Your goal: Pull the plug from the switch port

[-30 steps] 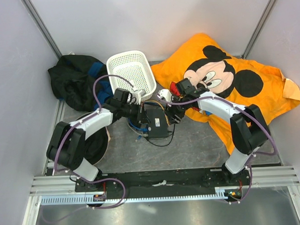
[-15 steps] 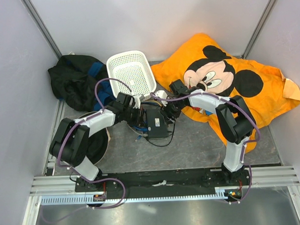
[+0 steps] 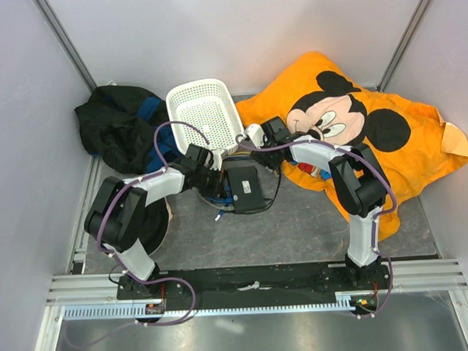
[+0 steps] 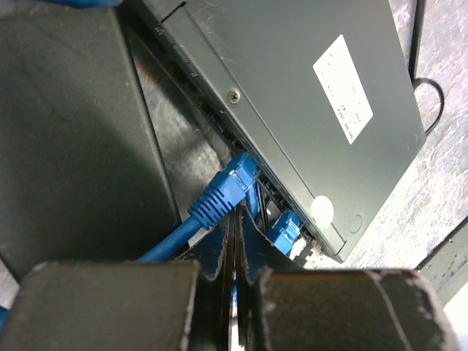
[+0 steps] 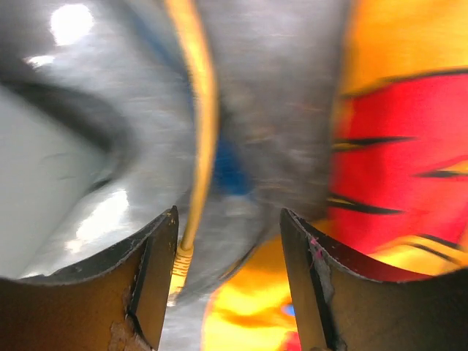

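Note:
The switch (image 3: 244,186) is a flat black box with a white label (image 4: 342,88). In the left wrist view a blue plug (image 4: 232,179) sits in a port on its edge, and a second blue plug (image 4: 284,228) is further along. My left gripper (image 4: 235,245) is shut, its tips just below the blue plug and beside its cable; in the top view it (image 3: 212,179) is at the switch's left edge. My right gripper (image 5: 228,281) is open. A yellow plug (image 5: 180,262) on a yellow cable hangs by its left finger. In the top view it (image 3: 258,153) is at the switch's far right corner.
A white basket (image 3: 206,111) stands just behind the switch. An orange Mickey cushion (image 3: 388,138) fills the right side, under my right arm. A black bag (image 3: 115,126) lies at the back left. A dark round object (image 3: 152,226) lies under my left arm.
My right gripper has swung back toward the basket. The switch has shifted back and turned. My left gripper has moved down.

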`<state>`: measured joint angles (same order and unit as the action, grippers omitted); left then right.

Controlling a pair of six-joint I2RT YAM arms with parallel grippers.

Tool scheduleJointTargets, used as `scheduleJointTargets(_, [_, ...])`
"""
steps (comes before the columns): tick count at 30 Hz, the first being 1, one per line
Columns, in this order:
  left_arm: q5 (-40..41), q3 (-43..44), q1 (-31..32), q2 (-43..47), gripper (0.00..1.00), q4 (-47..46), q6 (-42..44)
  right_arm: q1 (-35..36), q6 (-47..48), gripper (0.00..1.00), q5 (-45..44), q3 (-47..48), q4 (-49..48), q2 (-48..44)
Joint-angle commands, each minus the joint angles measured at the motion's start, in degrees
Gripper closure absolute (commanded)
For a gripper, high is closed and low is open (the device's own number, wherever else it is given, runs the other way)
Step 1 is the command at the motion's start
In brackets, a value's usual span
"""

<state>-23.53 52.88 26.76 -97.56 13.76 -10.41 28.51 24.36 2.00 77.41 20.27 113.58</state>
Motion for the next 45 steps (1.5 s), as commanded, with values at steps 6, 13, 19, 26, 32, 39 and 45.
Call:
scheduleJointTargets(6, [2.79, 1.52, -0.22, -0.01, 0.98, 1.1, 2.86, -3.81, 6.13, 0.29, 7.37, -2.5, -2.88, -10.44])
scheduleJointTargets(13, [-8.95, 6.6, -0.4, 5.8, 0.98, 1.45, 4.08, -3.64, 12.11, 0.35, 27.17, -6.92, 9.24, -15.5])
scheduleJointTargets(19, [-21.38, 9.34, -0.31, 3.17, 0.98, -2.41, 1.1, -3.11, 14.48, 0.44, 31.13, -5.78, 14.53, -11.98])
scheduleJointTargets(26, [-16.47, 9.34, -0.05, -4.12, 0.98, -3.83, -0.22, -1.01, 18.79, 0.48, 34.12, -3.14, 22.35, -7.5])
scheduleJointTargets(32, [-8.13, 7.76, -0.05, -7.46, 0.98, -2.16, 1.44, -0.74, 16.52, 0.48, 33.33, -5.07, 18.93, -4.34])
scheduleJointTargets(39, [-2.76, 4.08, -0.05, -6.94, 0.98, -0.75, 4.61, -0.21, 16.51, 0.49, 33.6, -3.75, 18.84, -0.73])
scheduleJointTargets(45, [-1.26, 3.8, -0.22, -7.64, 0.98, -0.49, 5.67, 0.4, 21.76, 0.52, 32.11, -3.67, 21.2, 0.94])
